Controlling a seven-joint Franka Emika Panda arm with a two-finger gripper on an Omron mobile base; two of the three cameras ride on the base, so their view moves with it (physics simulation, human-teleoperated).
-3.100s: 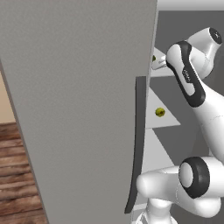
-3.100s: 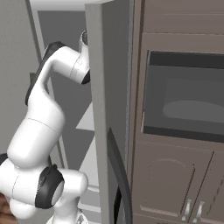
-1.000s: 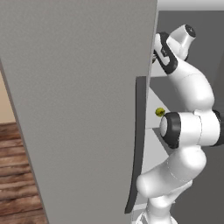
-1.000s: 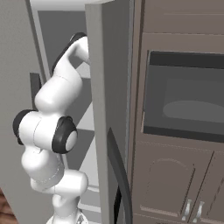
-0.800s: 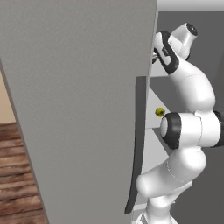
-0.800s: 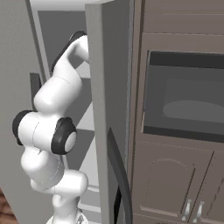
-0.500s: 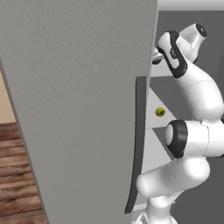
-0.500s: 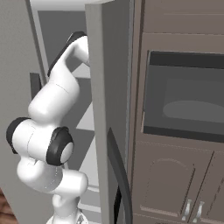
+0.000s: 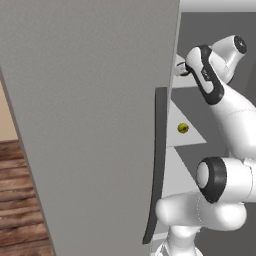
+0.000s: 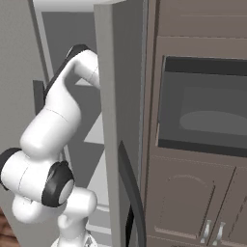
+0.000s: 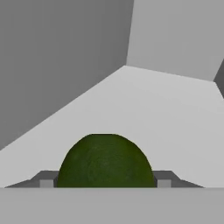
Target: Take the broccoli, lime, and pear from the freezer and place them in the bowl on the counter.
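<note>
The freezer stands open, its broad grey door with the dark curved handle filling the left base view. My gripper reaches onto an upper pale shelf, half hidden by the door's edge. In the hand view a dark green round lime sits between the fingertips, which press on both of its sides. My gripper is shut on it. A small yellow-green item lies on the shelf below; I cannot tell which fruit it is. The bowl and counter are out of view.
The freezer door's edge and its handle stand right beside my arm. Beyond it are a dark wall oven and brown cabinet doors. Wooden floor lies left of the freezer.
The arm has folded upward, with the elbow climbing and the forearm swinging up. The hand stays at the upper shelf. The yellow-green item has not moved.
</note>
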